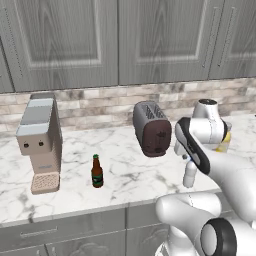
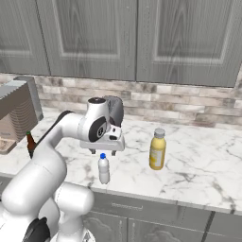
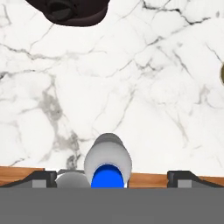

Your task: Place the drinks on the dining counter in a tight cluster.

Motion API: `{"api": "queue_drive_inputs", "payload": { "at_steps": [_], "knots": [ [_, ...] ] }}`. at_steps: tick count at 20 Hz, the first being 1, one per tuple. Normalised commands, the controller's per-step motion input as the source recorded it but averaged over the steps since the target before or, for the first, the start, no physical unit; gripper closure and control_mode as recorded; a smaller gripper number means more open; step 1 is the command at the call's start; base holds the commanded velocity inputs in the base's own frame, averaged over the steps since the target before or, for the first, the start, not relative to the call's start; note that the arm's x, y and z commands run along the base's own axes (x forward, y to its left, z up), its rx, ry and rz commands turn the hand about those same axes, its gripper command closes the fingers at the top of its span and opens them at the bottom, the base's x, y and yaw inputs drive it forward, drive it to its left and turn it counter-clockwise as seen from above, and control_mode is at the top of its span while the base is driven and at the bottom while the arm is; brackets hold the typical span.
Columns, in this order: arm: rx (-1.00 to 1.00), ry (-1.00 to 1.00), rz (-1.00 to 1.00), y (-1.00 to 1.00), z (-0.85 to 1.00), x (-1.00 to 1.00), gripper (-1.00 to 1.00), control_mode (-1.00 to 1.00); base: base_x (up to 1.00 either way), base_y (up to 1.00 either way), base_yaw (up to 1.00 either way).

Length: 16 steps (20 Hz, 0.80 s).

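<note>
My gripper [image 2: 103, 154] hangs spread open just above the clear water bottle [image 2: 103, 170], upright with its blue cap [image 3: 107, 177].

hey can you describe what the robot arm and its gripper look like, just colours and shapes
The arm is made of glossy white, rounded, tube-like segments joined by dark grey to black joint rings. It ends in a white, boxy hand carrying the gripper, whose two small finger tips are dark. No cables can be made out, but a small white marking shows on the dark joint near the hand.
</note>
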Motion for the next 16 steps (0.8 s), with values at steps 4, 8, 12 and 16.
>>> {"api": "queue_drive_inputs", "payload": {
  "at_steps": [4, 8, 12, 16],
  "knots": [
    [0.00, 0.00, 0.00, 0.00, -0.04, 0.00, -1.00, -1.00, 0.00, 0.00, 0.00],
    [0.00, 0.00, 0.00, 0.00, -0.10, 0.00, -1.00, -1.00, 0.00, 0.00, 0.00],
    [0.00, 0.00, 0.00, 0.00, -0.17, 0.00, -1.00, -1.00, 0.00, 0.00, 0.00],
    [0.00, 0.00, 0.00, 0.00, -0.19, 0.00, -1.00, -1.00, 0.00, 0.00, 0.00]
  ]
}}
